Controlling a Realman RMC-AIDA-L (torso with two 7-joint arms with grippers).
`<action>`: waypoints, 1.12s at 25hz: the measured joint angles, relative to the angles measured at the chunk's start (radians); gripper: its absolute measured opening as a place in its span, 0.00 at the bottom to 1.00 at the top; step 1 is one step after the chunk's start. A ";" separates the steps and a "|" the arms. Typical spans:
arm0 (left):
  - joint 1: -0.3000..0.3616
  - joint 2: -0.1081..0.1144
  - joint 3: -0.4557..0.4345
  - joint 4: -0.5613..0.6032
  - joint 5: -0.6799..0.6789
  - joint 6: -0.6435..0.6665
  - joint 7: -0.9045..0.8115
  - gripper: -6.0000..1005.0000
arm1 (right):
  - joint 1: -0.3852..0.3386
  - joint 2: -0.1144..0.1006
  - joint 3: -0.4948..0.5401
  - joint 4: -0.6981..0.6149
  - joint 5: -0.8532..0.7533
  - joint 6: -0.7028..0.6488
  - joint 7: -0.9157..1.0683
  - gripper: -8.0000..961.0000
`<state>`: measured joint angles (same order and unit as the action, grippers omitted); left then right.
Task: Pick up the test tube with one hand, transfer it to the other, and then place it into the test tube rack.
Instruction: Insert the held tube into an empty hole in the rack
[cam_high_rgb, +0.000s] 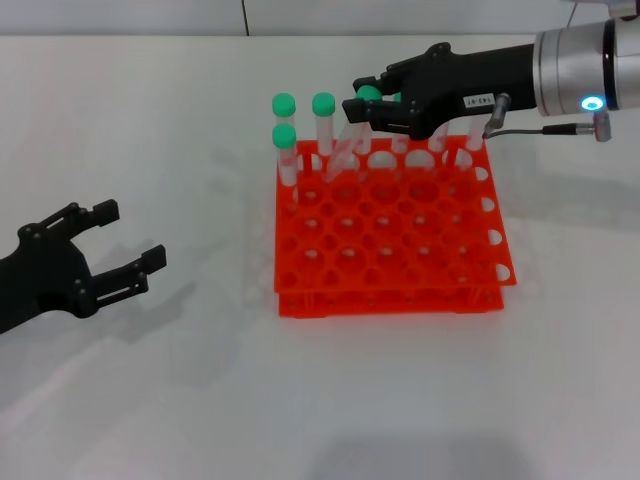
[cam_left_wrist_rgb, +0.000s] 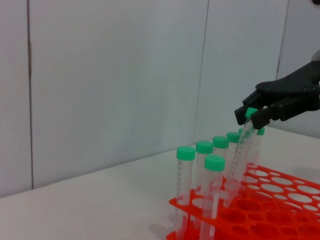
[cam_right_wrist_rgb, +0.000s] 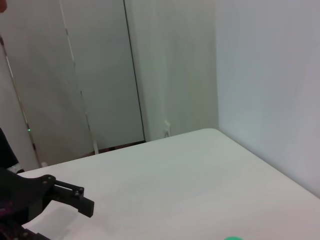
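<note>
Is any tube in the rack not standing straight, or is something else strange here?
Yes. The test tube held at its green cap by the right claw leans, its lower end at the second row from the back of the test tube rack. The other tubes stand upright. The left claw is open, apart.

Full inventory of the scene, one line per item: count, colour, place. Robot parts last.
test tube rack: one, orange-red, two tiers, on the table right of centre.
held test tube: one, clear with green cap, tilted, cap end in the right gripper, lower end at the rack's second row from the back.
standing tubes: green caps, clear; three plain in the head view at the rack's back left corner, more behind the right gripper, total unclear.
table: one, white.
wall panels: pale grey, behind the table.
right gripper: black, white label, above the rack's back row, shut on the tube.
left gripper: black, open, low at the table's left.
</note>
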<state>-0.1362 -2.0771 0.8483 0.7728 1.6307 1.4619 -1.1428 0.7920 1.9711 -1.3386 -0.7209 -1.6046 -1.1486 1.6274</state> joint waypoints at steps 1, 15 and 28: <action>-0.002 0.000 0.000 -0.001 0.000 0.000 0.000 0.86 | 0.001 0.000 -0.002 0.000 0.000 0.000 0.000 0.32; -0.010 -0.001 0.000 -0.012 0.002 0.000 0.004 0.86 | 0.075 0.027 -0.001 -0.002 -0.105 0.010 0.044 0.34; -0.012 -0.001 -0.001 -0.012 0.009 0.000 0.006 0.86 | 0.124 0.038 -0.006 0.006 -0.182 0.024 0.086 0.36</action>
<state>-0.1481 -2.0785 0.8473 0.7608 1.6396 1.4619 -1.1366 0.9164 2.0095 -1.3445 -0.7150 -1.7871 -1.1245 1.7132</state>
